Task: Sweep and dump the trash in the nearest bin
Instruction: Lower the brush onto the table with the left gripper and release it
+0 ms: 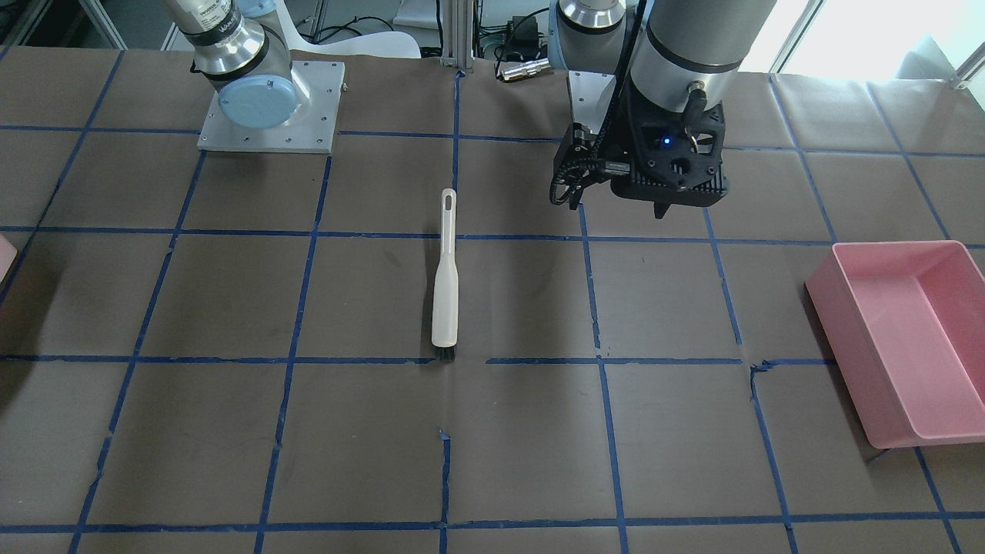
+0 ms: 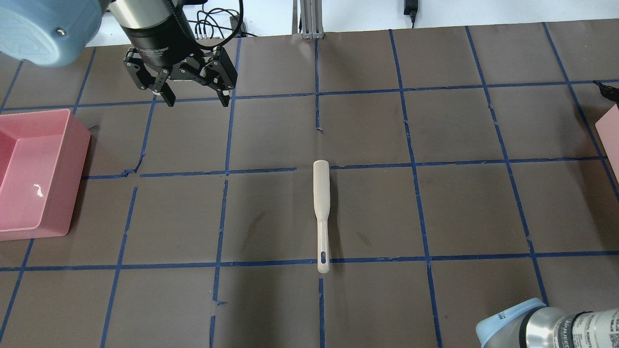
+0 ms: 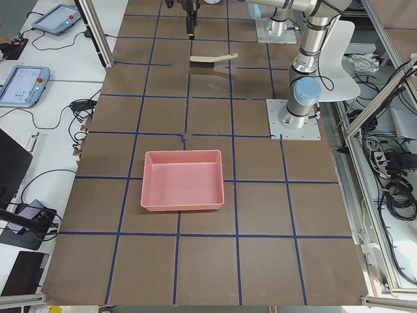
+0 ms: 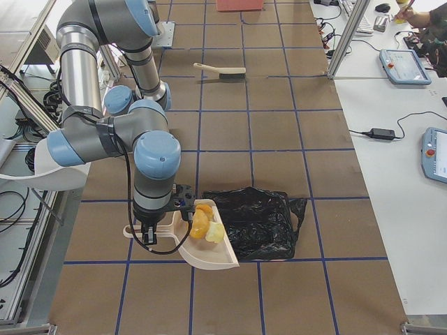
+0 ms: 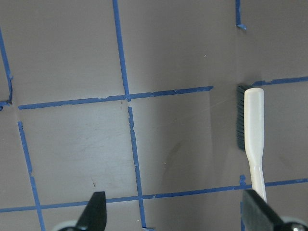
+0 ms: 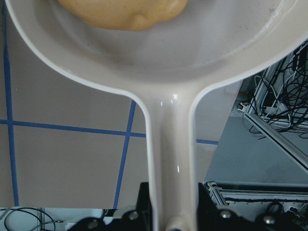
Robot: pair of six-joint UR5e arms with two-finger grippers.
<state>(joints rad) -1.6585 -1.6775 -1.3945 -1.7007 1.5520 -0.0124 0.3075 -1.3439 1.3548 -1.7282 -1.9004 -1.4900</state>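
My right gripper (image 6: 173, 214) is shut on the handle of the cream dustpan (image 6: 173, 144) and holds it high above the table's right end, as the exterior right view (image 4: 150, 234) shows. The trash (image 4: 204, 222) lies in the dustpan (image 4: 209, 257): tan-orange and pale lumps. One tan lump (image 6: 122, 12) shows in the right wrist view. The nearest bin is only a pink corner at the edge (image 2: 610, 137) (image 1: 4, 258) of the front view. My left gripper (image 2: 197, 101) (image 5: 175, 216) is open and empty, hanging above the table a little left of the brush.
The cream brush (image 2: 321, 203) (image 1: 445, 292) (image 5: 253, 125) lies flat mid-table, bristles away from the robot. A large pink tub (image 2: 72, 169) (image 1: 827, 300) (image 3: 182, 153) stands at the left end. A crumpled black bag (image 4: 262, 223) lines the pink bin right beside the dustpan.
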